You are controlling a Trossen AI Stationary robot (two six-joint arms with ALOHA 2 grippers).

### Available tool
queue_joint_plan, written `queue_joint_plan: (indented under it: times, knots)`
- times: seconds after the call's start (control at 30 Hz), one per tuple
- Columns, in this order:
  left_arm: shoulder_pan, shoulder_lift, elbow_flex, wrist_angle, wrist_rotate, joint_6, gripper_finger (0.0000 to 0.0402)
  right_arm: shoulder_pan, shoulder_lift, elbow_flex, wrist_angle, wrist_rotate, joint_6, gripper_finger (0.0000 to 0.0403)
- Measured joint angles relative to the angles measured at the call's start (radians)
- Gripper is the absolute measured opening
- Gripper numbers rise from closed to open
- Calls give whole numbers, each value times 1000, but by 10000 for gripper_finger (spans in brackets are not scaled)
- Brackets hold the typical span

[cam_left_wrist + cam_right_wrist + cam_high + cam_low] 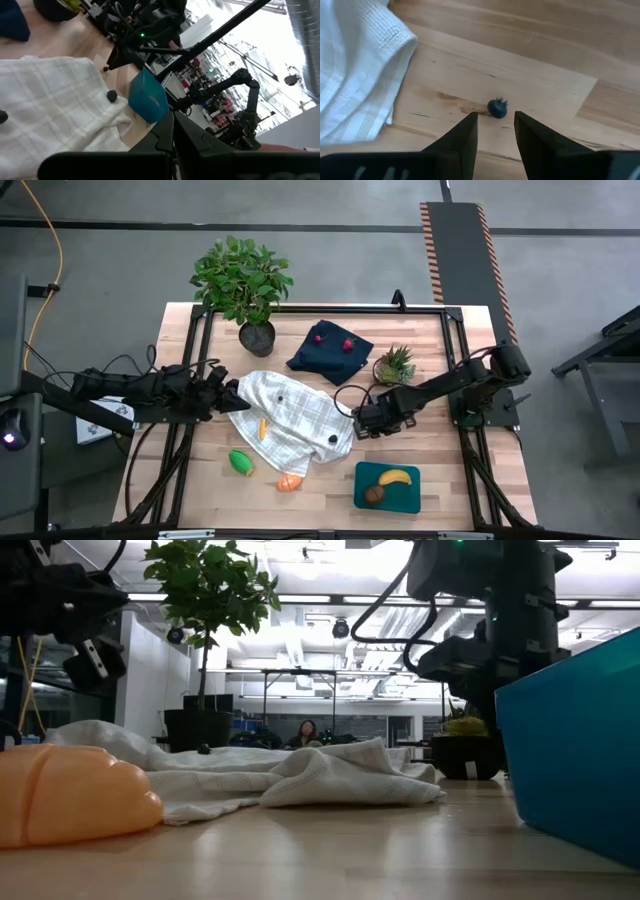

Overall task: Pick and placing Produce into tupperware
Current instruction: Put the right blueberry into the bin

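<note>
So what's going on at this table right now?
Two robot arms are sorting toy produce into a teal tupperware, which already holds a banana and a brown round piece. The right hand is open, right by a small dark berry on the wood beside the white cloth. The left hand, shut, waits at the cloth's other edge.
</note>
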Motion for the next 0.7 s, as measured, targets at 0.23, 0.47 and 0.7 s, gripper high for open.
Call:
queue_joint_plan:
  times: [0.23,0.47,0.7]
  knots:
    - [0,4,0,1,0,-7,1,-2,11,0,-3,1,-5,117]
    - [0,4,0,0,0,-7,1,-3,11,0,-6,2,-11,117]
    - [0,4,0,0,0,-8,1,-8,11,0,-5,1,-15,117]
